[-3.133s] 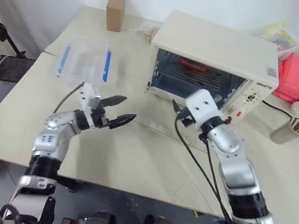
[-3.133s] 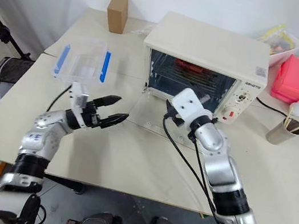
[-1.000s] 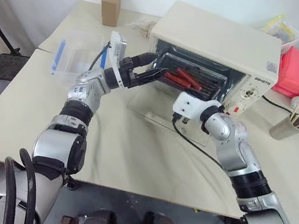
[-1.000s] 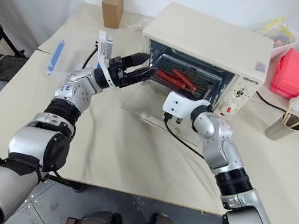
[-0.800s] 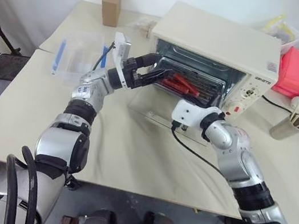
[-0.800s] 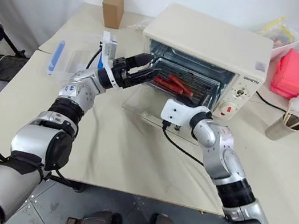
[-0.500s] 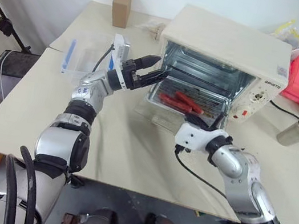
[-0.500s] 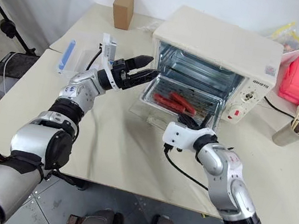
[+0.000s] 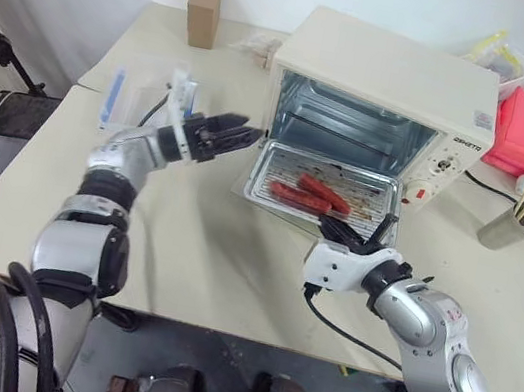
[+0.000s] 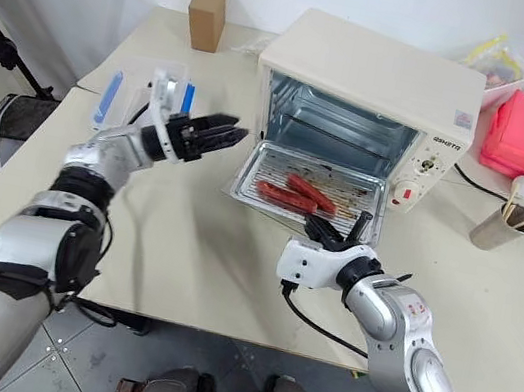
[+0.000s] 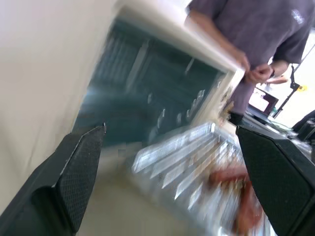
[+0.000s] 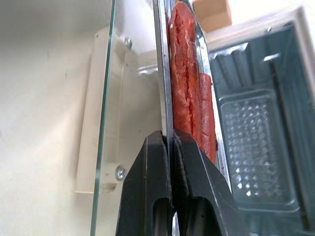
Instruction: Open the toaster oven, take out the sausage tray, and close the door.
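Door (image 12: 106, 123) down flat, toaster oven (image 9: 386, 96) open. My right gripper (image 10: 342, 233) pinched tight on sausage tray (image 9: 320, 181) front rim; tray sits out over door. Left gripper (image 9: 230, 136) spread wide, empty, beside oven mouth. Remaining by my read: set tray down, shut door.

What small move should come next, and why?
Probably keep drawing the sausage tray toward the robot: the right gripper is shut on its near rim, the tray sits over the open door, out of the toaster oven. The left gripper is open beside it.
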Robot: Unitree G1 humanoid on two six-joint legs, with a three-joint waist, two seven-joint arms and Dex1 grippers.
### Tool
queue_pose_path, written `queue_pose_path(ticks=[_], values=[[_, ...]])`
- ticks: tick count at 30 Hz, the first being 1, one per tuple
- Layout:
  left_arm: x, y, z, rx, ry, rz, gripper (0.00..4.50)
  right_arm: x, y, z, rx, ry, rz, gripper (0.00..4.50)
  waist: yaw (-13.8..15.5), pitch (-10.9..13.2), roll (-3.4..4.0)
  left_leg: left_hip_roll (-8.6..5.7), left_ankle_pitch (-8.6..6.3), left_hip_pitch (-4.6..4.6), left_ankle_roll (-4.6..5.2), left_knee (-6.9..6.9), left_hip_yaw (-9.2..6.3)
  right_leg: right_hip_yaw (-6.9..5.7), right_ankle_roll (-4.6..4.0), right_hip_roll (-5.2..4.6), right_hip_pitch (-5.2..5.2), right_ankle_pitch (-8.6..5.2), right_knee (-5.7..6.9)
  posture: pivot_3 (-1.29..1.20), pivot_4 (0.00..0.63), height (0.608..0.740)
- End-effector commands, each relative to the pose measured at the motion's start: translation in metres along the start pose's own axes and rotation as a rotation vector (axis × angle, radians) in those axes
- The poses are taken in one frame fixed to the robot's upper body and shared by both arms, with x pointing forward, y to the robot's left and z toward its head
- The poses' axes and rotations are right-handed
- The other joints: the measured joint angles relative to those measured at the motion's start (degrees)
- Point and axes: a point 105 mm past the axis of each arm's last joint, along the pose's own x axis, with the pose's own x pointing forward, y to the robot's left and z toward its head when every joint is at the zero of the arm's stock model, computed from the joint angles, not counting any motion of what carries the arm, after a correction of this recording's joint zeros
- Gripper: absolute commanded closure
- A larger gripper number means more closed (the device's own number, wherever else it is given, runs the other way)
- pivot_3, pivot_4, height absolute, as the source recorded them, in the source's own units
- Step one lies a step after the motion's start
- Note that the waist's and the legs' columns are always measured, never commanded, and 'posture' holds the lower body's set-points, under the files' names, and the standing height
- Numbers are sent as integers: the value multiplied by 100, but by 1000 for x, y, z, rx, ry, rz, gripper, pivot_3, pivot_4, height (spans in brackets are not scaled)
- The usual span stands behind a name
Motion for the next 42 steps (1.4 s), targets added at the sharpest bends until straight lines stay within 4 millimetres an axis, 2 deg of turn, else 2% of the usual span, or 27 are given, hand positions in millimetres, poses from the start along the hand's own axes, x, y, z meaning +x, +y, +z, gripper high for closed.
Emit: queue_pose_path(ticks=[1,5,9,14,17,30,31,35,38,42], values=[[-13,-8,6,-139,62,-10,0,-8,-18,9,-54,-41,-65,4431,27,0,0,-1,0,-1,0,1,0,1,0,0,0,0,0,0,150,740],[-30,-18,7,-389,111,7,0,-6,-18,16,-80,-98,-53,4431,24,3,-6,-7,0,-3,2,6,-10,9,0,-7,5,0,0,0,150,740],[-28,-37,5,-535,151,-28,0,1,-11,24,-85,-168,-10,4431,17,3,-7,-4,0,0,1,8,-22,30,0,-20,13,0,1,0,150,740],[-25,-42,4,-633,117,-29,0,7,-10,29,-109,-214,17,4431,9,3,-7,-3,1,5,-1,9,-22,36,0,-28,16,0,3,0,150,740],[-22,-46,-1,-676,117,-43,526,11,-8,29,-110,-239,37,4431,7,3,-7,-2,2,8,-2,9,-21,37,0,-27,16,0,6,0,150,740],[-21,-47,-19,-808,153,-9,4315,15,-10,35,-114,-298,50,4431,13,3,-7,-3,2,12,-4,10,-15,45,0,-24,16,0,10,0,150,740],[-21,-46,-22,-831,153,-7,4484,15,-10,36,-117,-306,51,4431,12,3,-7,-3,2,13,-4,10,-14,48,0,-25,16,0,10,0,150,740],[-22,-41,-29,-905,156,20,4484,14,-9,36,-72,-308,59,4431,13,3,-7,-3,2,17,-4,10,-13,49,0,-25,16,0,14,0,150,740],[-30,-35,-31,-952,145,54,4500,10,-9,36,39,-305,70,3729,9,0,-11,-2,2,20,-5,9,-13,49,0,-24,17,0,17,0,150,740],[-50,-28,-27,-969,107,98,4500,-6,-13,35,146,-343,36,2397,1,0,-12,0,-1,21,-9,9,-12,53,0,-25,16,0,18,0,150,740]])
